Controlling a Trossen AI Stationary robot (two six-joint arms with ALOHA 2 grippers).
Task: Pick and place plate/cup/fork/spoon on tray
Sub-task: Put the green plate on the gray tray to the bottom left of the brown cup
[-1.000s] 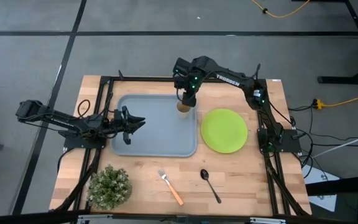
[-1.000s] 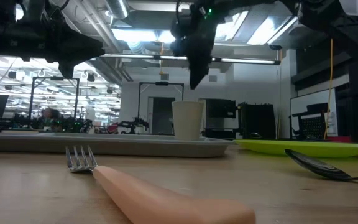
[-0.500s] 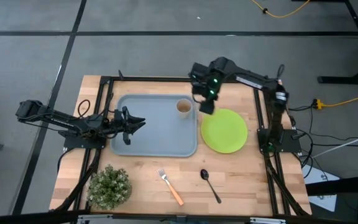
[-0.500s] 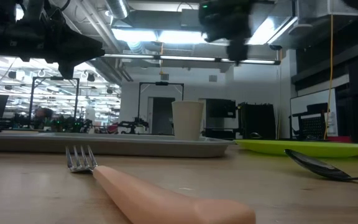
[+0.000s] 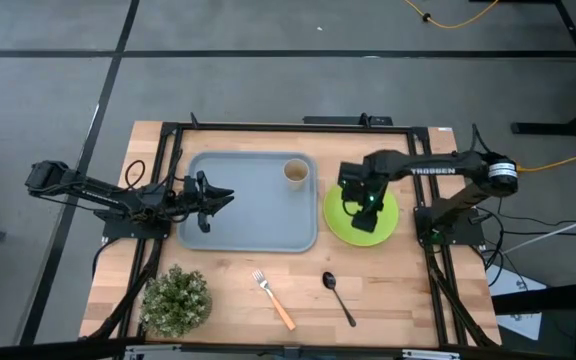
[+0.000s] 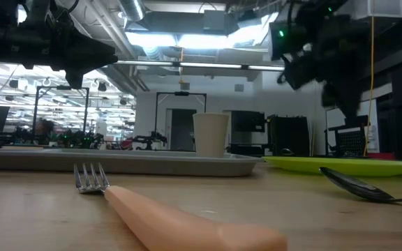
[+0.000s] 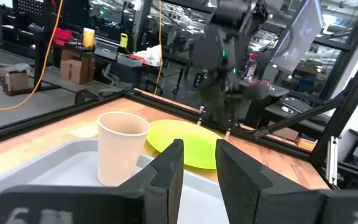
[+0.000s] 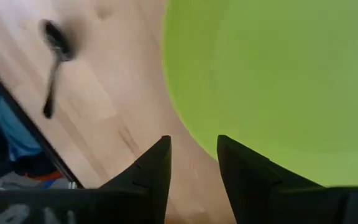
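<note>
— Looking at the high view, where is the right gripper (image 5: 365, 213) now?

— It hangs over the lime-green plate (image 5: 387, 226), in the right middle of the frame. In the right wrist view its two fingers (image 8: 149, 177) stand a little apart with nothing between them, and the plate's edge (image 8: 272, 81) lies just in front of them, with bare wood below.

— So the plate is the thing for the coming move?

— I judge so. The cup (image 5: 295, 172) stands already in the upper right corner of the tray (image 5: 238, 205). The plate lies on the table just right of the tray, nearly touching its rim.

— Which arm is nearer?

— The right one, clearly. The left gripper (image 5: 211, 198) waits over the tray's left edge, its fingers only narrowly apart in the left wrist view, well away from the plate.

— And the direction that matters?

— The plate is round, so it has no long axis. The rim is what counts: the fingers must reach the edge, and then the tray lies to the left.

— The fork (image 5: 274, 300) and spoon (image 5: 337, 296)?

— Both lie on the wood at the lower centre, slanted toward the lower right.
</note>
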